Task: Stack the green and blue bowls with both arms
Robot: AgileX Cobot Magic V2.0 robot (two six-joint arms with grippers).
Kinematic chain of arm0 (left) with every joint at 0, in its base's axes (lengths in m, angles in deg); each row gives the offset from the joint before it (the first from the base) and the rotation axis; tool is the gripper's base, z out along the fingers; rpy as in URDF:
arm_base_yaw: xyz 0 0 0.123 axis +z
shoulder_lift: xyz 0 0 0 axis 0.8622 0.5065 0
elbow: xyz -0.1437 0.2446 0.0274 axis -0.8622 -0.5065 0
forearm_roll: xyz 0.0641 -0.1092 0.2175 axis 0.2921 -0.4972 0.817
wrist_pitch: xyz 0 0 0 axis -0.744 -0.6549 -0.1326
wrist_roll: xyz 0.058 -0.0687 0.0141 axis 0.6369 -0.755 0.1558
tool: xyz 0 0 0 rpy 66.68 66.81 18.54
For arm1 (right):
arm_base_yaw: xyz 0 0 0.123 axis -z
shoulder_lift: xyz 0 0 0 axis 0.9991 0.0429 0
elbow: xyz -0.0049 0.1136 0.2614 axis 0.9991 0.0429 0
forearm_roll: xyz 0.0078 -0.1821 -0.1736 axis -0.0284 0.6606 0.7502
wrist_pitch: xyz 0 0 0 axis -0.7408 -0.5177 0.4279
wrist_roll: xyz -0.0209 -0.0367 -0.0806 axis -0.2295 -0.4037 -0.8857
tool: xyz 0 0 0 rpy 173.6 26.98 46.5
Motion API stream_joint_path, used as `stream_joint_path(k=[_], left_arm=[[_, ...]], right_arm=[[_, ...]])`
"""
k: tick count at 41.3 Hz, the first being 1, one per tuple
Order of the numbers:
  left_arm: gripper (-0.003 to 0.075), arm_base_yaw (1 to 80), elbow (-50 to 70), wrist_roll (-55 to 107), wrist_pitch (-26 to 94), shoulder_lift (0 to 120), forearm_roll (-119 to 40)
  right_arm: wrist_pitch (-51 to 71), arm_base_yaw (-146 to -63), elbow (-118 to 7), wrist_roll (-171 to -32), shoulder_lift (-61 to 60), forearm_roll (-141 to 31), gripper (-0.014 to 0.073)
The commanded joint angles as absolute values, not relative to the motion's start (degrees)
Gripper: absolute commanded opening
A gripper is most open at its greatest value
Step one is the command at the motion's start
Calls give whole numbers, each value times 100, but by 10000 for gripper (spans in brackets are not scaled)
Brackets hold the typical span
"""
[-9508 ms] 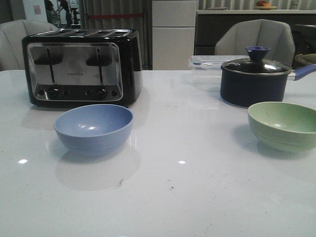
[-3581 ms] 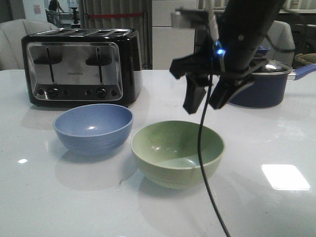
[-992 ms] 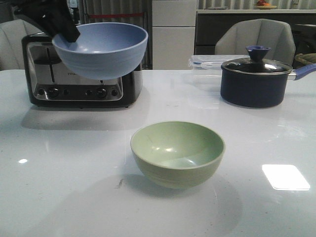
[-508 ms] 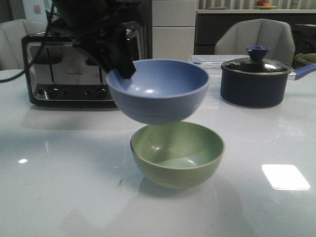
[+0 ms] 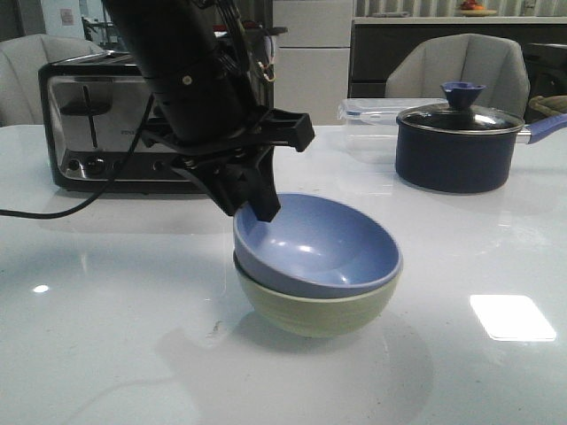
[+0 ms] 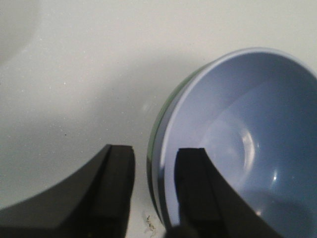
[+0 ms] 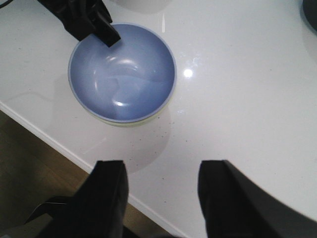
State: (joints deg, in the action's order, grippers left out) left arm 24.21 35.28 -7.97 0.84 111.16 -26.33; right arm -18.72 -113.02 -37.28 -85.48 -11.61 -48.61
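Note:
The blue bowl (image 5: 319, 248) sits nested inside the green bowl (image 5: 310, 314) on the white table, near the middle. My left gripper (image 5: 257, 208) reaches down at the bowls' left rim. In the left wrist view its jaws (image 6: 154, 193) straddle the rim: one finger inside the blue bowl (image 6: 247, 139), the other outside with a gap to the green rim (image 6: 153, 136). It is open. My right gripper (image 7: 161, 198) is open and empty, high above the table's near edge, looking down on the blue bowl (image 7: 124, 74). It is out of the front view.
A black and silver toaster (image 5: 80, 115) stands at the back left. A dark blue lidded pot (image 5: 456, 146) and a clear lidded container (image 5: 368, 115) stand at the back right. The table's front edge (image 7: 59, 146) runs below the right gripper.
My left arm has carried the blue bowl right and down, from in front of the toaster into the green bowl. The bowl now rests there and the jaws stand loose around its rim.

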Motion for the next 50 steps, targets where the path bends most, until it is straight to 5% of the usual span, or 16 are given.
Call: stream_joint_path(k=[1,50], left_arm=[[407,2383,3722,-790,274,10680,-2677],[403,2383,-611,-800,358,4349,-1030]], right_arm=[[-1517,-11303,-3886,-8626,-1194,-4863,447],[-1535,-11303,-3886,-8626,-1194,-4362,430]])
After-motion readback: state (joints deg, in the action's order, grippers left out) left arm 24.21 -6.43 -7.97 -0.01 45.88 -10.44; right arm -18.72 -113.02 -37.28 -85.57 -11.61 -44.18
